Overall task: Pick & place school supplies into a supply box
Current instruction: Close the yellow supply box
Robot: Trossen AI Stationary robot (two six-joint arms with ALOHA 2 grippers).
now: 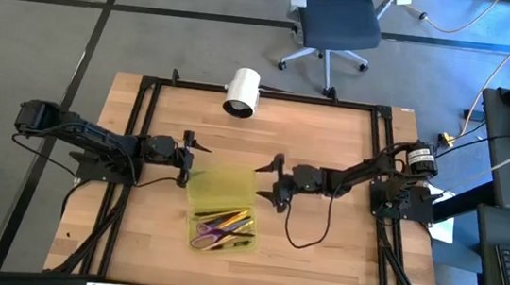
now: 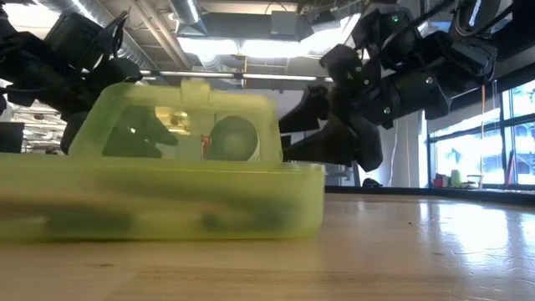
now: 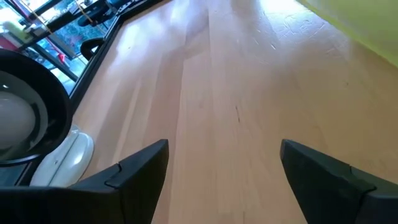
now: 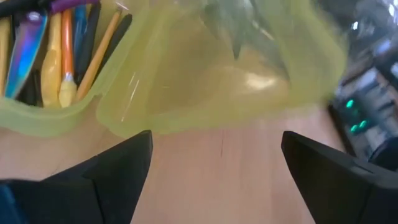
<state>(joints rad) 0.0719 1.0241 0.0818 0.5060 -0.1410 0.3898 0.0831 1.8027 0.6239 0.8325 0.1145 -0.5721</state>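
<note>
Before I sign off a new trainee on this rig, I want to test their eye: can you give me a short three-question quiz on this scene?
1. True or false: the pens and scissors already lie inside the supply box.
2. Multiple choice: the box's lid half is A) shut flat, B) raised and open, C) missing.
3. Short answer: where do the left end effector and right end effector sit relative to the box?

Key:
1. True; they fill the half nearer the table's front edge.
2. B.
3. One at each side of the lid half, left end effector on the left, right on the right, both with fingers apart and empty.
</note>
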